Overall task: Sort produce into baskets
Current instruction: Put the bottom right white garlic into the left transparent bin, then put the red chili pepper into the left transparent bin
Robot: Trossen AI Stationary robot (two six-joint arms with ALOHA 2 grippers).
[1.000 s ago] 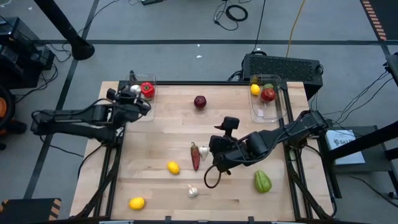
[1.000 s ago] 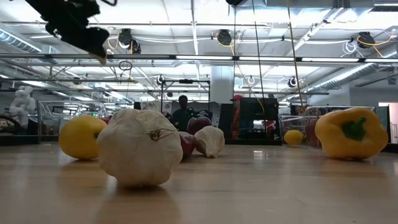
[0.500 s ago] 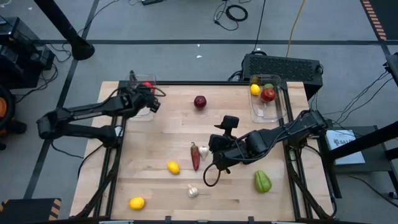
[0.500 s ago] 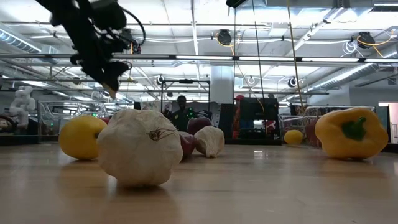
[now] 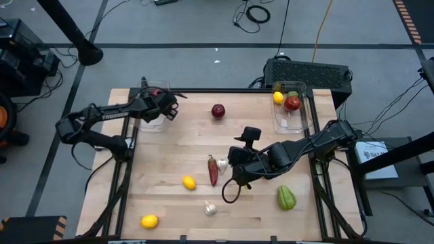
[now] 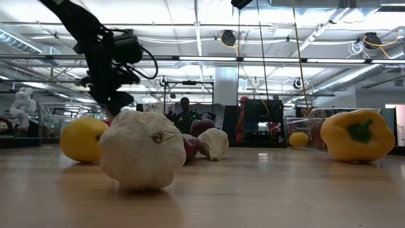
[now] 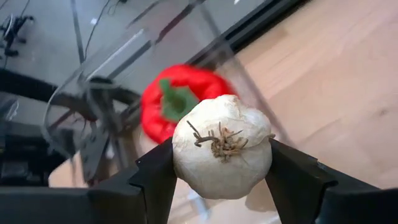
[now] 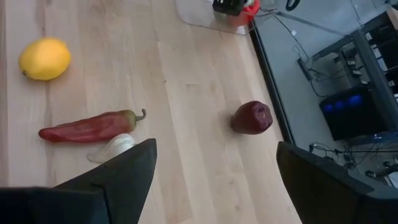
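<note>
Left claw (image 7: 222,163) had come down toward left bin (image 5: 150,112), clamped on garlic bulb (image 7: 222,146); red pepper (image 7: 177,99) lay in bin beyond it. Release likely next. Right claw (image 8: 214,171) wide, idle above chili (image 8: 87,127).

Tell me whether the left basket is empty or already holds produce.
Not empty. The left wrist view shows a red pepper inside the clear left basket, behind the garlic clamped in the left gripper.
</note>
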